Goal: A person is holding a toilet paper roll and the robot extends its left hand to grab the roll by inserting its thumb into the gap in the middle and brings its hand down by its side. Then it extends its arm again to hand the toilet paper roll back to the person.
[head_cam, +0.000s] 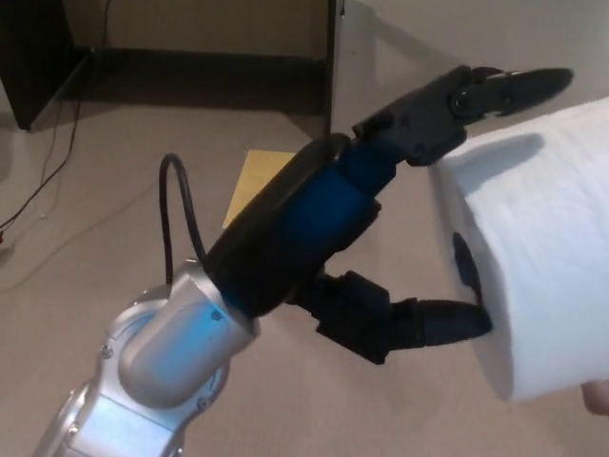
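Observation:
A large white toilet paper roll [542, 257] fills the right side of the head view, its dark centre hole [464, 267] facing left. A person's fingertip [599, 395] shows under it at the bottom right edge. My left hand [314, 228] reaches in from the lower left and stands open around the roll's end. Its two fingers [476, 95] stretch over the top of the roll. The thumb [447, 324] points at the roll's end face, its tip touching just below the hole. My right hand does not show.
A yellow sheet [249, 181] lies on the beige carpet behind my arm. Dark furniture [38, 57] stands at the top left with thin cables [48, 162] trailing on the floor. A pale wall panel [400, 48] rises at the top right.

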### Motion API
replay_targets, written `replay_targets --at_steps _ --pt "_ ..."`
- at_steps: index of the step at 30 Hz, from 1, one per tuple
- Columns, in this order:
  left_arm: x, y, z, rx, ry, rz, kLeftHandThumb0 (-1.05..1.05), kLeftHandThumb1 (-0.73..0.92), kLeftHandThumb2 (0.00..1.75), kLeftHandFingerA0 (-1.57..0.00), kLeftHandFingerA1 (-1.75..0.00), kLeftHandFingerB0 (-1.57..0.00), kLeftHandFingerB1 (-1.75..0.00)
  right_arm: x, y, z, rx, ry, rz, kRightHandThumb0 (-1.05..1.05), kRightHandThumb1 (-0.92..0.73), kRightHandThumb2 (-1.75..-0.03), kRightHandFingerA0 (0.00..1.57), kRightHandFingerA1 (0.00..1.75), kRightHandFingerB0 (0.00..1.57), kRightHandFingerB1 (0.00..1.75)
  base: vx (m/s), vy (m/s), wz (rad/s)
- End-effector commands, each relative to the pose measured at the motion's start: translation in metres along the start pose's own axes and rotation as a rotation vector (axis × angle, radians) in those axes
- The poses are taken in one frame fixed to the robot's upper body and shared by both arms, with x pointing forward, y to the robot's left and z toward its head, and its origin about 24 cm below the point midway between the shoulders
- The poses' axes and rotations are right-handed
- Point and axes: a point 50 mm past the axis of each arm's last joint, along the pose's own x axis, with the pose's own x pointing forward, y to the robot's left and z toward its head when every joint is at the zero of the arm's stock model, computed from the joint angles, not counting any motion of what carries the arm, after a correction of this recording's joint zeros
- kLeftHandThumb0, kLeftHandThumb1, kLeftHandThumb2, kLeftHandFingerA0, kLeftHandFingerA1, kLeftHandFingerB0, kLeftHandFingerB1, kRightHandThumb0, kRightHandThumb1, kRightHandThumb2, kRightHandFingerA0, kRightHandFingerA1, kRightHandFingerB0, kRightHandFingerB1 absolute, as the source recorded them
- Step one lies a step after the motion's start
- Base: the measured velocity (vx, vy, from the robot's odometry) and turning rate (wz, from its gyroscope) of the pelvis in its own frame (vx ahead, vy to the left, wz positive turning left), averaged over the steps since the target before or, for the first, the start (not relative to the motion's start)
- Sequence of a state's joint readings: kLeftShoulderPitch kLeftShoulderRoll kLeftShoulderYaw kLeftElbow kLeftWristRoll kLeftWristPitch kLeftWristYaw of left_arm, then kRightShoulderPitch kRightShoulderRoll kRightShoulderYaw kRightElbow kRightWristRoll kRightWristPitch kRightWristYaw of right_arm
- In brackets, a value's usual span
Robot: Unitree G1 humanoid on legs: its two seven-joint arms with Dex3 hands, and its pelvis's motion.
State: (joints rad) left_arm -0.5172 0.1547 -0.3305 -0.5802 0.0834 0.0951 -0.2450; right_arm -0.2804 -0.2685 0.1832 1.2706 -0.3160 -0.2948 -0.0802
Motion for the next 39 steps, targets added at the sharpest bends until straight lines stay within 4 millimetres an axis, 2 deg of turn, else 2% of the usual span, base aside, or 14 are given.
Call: replay_targets --at_steps 1,4,5,6,10,14,18,31,32,37,39 --pt "-0.001 0.006 -0.005 0.066 0.024 -0.001 -0.42 0.38 0.59 -0.17 -0.37 -0.14 -0.32 -0.001 -0.005 -0.003 -0.023 0.011 -0.009 -0.37 -0.66 -0.6 0.72 0.6 0.56 0.43 0.0 0.0 0.0" --pt "-0.002 0.011 -0.007 0.09 0.037 0.0 -0.33 0.4 0.53 -0.21 -0.32 -0.17 -0.27 0.001 -0.005 0.0 -0.009 0.002 -0.013 -0.36 -0.66 -0.6 0.73 0.63 0.57 0.44 0.0 0.0 0.0" --pt "-0.004 0.013 -0.008 0.088 0.037 0.0 -0.19 0.25 0.81 -0.06 -0.5 -0.05 -0.49 0.001 -0.005 0.0 -0.007 0.004 -0.013 -0.36 -0.66 -0.6 0.73 0.64 0.57 0.44 0.0 0.0 0.0" --pt "-0.007 0.018 -0.01 0.083 0.047 -0.003 -0.19 0.25 0.81 -0.07 -0.51 -0.06 -0.49 0.001 -0.005 0.0 -0.007 0.009 -0.015 -0.35 -0.65 -0.59 0.75 0.68 0.57 0.44 0.0 0.0 0.0" --pt "-0.01 0.025 -0.011 0.106 0.051 -0.021 -0.19 0.27 0.82 -0.07 -0.51 -0.07 -0.5 0.001 -0.006 0.002 -0.024 -0.003 -0.014 -0.35 -0.65 -0.59 0.74 0.66 0.57 0.45 0.0 0.0 0.0" --pt "-0.008 0.033 -0.009 0.159 0.05 -0.045 -0.18 0.24 0.81 -0.1 -0.52 -0.09 -0.51 0.003 -0.006 0.005 -0.023 -0.007 -0.017 -0.35 -0.65 -0.59 0.73 0.72 0.57 0.45 0.0 0.0 0.0" --pt "-0.004 0.036 -0.009 0.197 0.023 -0.057 -0.19 0.25 0.81 -0.09 -0.51 -0.08 -0.5 0.004 -0.007 0.008 -0.011 -0.016 -0.017 -0.34 -0.65 -0.59 0.75 0.65 0.57 0.45 0.0 0.0 0.0" --pt "0.005 0.032 -0.011 0.243 0.011 -0.089 -0.22 0.23 0.82 -0.1 -0.51 -0.09 -0.5 0.005 -0.012 0.011 -0.009 -0.021 -0.028 -0.36 -0.66 -0.59 0.76 0.65 0.57 0.44 0.0 0.0 0.0" --pt "0.006 0.03 -0.011 0.253 0.005 -0.087 -0.49 0.37 0.62 -0.24 -0.38 -0.19 -0.34 0.005 -0.012 0.011 -0.012 -0.024 -0.028 -0.37 -0.64 -0.59 0.78 0.67 0.56 0.44 0.0 0.0 0.0" --pt "0.011 0.022 -0.012 0.231 -0.003 -0.085 -0.47 0.36 0.61 -0.28 -0.4 -0.2 -0.34 0.005 -0.012 0.01 -0.024 -0.02 -0.03 -0.37 -0.66 -0.6 0.78 0.67 0.57 0.44 0.0 0.0 0.0" --pt "0.014 0.018 -0.011 0.211 0.002 -0.086 -0.46 0.36 0.61 -0.27 -0.41 -0.2 -0.34 0.005 -0.012 0.009 -0.024 -0.022 -0.031 -0.37 -0.64 -0.59 0.79 0.73 0.56 0.44 0.0 0.0 0.0"
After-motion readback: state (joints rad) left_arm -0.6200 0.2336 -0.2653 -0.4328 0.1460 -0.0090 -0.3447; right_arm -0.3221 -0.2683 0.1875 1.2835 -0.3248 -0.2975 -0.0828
